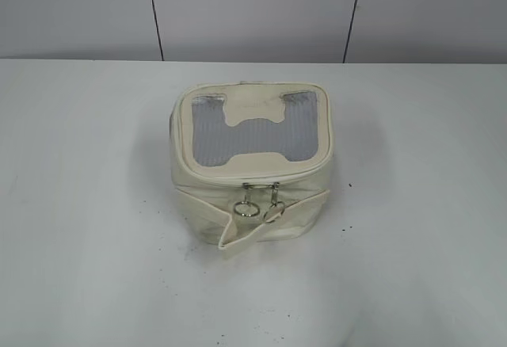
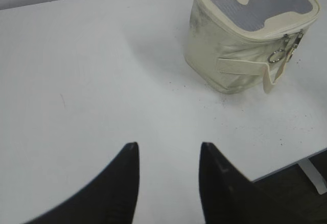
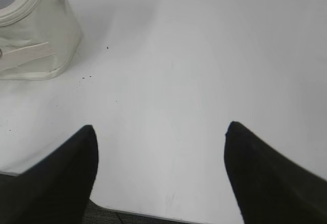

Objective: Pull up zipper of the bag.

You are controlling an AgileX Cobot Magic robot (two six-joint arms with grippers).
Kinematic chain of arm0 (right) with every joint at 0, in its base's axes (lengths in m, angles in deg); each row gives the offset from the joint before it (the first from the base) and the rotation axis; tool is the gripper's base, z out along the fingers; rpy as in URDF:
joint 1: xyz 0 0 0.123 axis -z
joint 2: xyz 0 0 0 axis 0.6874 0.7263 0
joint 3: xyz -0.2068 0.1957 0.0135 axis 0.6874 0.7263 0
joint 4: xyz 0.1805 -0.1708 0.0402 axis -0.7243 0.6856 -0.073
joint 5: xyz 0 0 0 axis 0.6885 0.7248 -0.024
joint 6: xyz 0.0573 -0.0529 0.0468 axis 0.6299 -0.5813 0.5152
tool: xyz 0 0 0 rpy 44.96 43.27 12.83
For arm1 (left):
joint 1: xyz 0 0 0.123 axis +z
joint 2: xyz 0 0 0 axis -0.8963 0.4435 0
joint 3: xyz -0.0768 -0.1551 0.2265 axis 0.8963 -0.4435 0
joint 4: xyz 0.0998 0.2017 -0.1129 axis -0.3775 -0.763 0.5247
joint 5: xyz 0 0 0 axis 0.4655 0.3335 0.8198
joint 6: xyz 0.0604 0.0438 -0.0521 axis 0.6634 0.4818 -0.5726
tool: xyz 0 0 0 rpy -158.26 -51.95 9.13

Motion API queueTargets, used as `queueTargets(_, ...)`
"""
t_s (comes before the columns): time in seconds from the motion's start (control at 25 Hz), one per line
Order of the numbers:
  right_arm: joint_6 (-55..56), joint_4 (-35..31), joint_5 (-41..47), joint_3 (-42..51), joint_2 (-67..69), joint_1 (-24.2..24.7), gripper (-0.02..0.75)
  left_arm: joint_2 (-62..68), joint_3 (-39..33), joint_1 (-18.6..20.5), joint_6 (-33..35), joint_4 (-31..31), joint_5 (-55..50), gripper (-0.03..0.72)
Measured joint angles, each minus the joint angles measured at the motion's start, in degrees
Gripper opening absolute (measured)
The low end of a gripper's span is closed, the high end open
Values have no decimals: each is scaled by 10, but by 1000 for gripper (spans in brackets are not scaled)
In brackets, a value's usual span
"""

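Note:
The cream-white bag point(image 1: 207, 196) stands upright mid-table, its grey see-through top panel roughly H-shaped. The thin cream zipper point(image 1: 317, 169) runs round the top rim; two silver ring pulls point(image 1: 247, 207) hang side by side at the front. The bag also shows in the left wrist view point(image 2: 214, 45) at top right and in the right wrist view point(image 3: 36, 35) at top left. My left gripper point(image 2: 168, 150) is open and empty over bare table, well short of the bag. My right gripper point(image 3: 159, 131) is open wide and empty near the table's front edge. Neither gripper shows in the exterior view.
A cream strap band point(image 1: 261, 232) crosses the bag's front, its loose end sticking out. The white table point(image 1: 87, 204) has small dark specks near the bag. A grey panelled wall point(image 1: 253, 10) stands behind. The table's front edge point(image 3: 153, 215) lies just below my right gripper.

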Motion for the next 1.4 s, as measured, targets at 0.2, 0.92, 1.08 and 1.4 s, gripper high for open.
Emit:
queueTargets(0.2,0,0,0,0,0,0,573,1,0,0,0,0,0,284)
queueTargets(0.92,0,0,0,0,-1,116,573,-8,0,232,0,0,0,244)
queueTargets(1.08,0,-1,-1,0,-11,126,573,-36,0,232,0,0,0,244)
queueTargets(1.4,0,-3,-1,1,-18,126,573,-37,0,232,0,1,1,244)
